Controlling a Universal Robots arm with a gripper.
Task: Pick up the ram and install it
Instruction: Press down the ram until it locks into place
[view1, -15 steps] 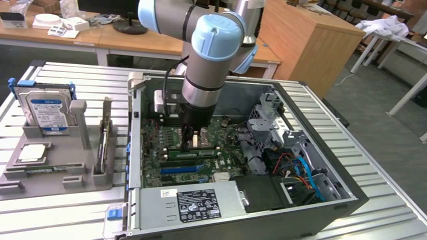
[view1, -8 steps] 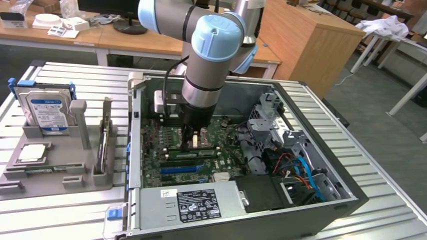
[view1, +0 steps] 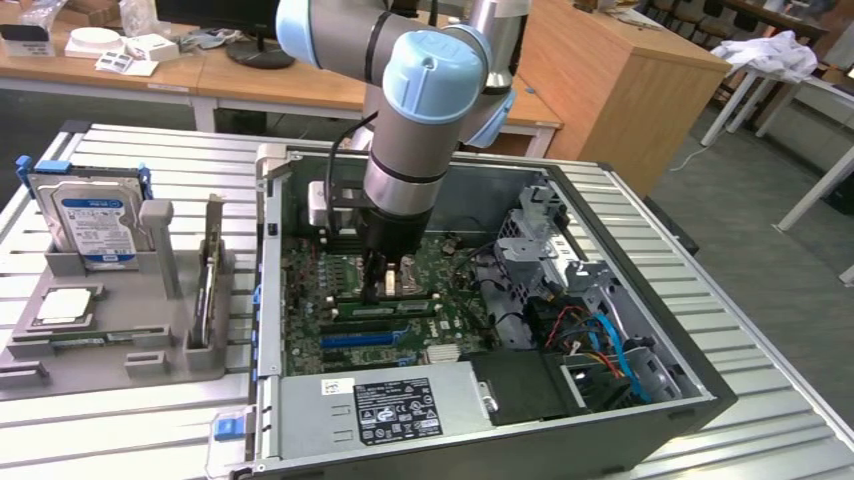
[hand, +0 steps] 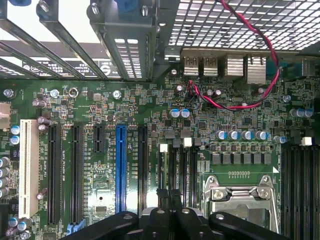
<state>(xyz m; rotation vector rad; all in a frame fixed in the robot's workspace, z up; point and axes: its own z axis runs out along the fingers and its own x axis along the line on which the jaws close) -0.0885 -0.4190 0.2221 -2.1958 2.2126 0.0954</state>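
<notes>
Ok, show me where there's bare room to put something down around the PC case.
Free: the slatted table in front of the grey holder, and the strip on the exterior view's right of the case. Crowded: inside the case, where the gripper hangs over the motherboard, and the holder with its hard drive.

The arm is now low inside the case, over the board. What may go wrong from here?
1. The shut jaws hang just over the board, between the memory slots and the CPU socket. A small sideways error might press on the socket frame instead of a slot.
2. A red-black cable loops over the board beyond the slots; a move that way might catch it.
3. Small capacitors stand near the slots and could be knocked.
</notes>
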